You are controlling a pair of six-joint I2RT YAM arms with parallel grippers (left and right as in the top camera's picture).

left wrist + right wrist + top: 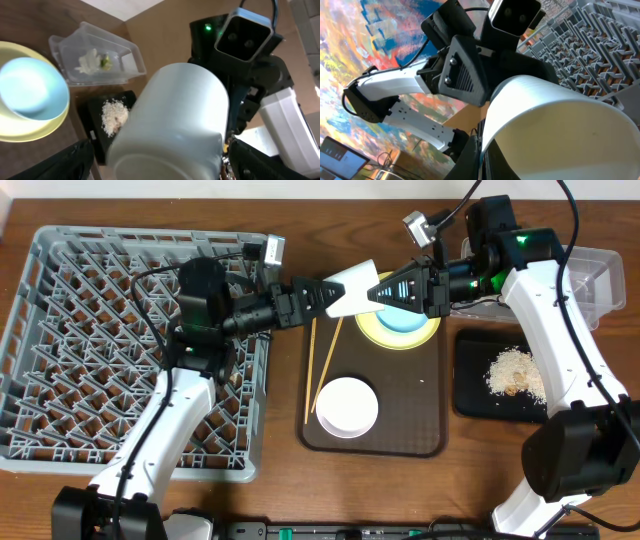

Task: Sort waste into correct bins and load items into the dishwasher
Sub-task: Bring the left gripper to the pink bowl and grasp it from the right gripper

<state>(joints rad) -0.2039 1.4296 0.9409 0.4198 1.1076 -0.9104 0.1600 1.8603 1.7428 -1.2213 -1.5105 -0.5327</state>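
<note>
The small white cup [350, 290] hangs on its side in the air, its rim pinched in the jaws of the right gripper [374, 293]. Just beside it, a light blue bowl [405, 320] sits upright on the round yellow plate [395, 343]. A pale bowl [347, 405] (nearly white from above) stands upright, with two wooden chopsticks [326, 370] lying just left of it. The grey lattice dish rack [70, 360] sits on the worktop's left side. The clear tub [95, 40] holds a crumpled tissue [89, 61] and a green-yellow wrapper [105, 62]. Rice crumbs [515, 372] lie heaped in the black tray [480, 350].
</note>
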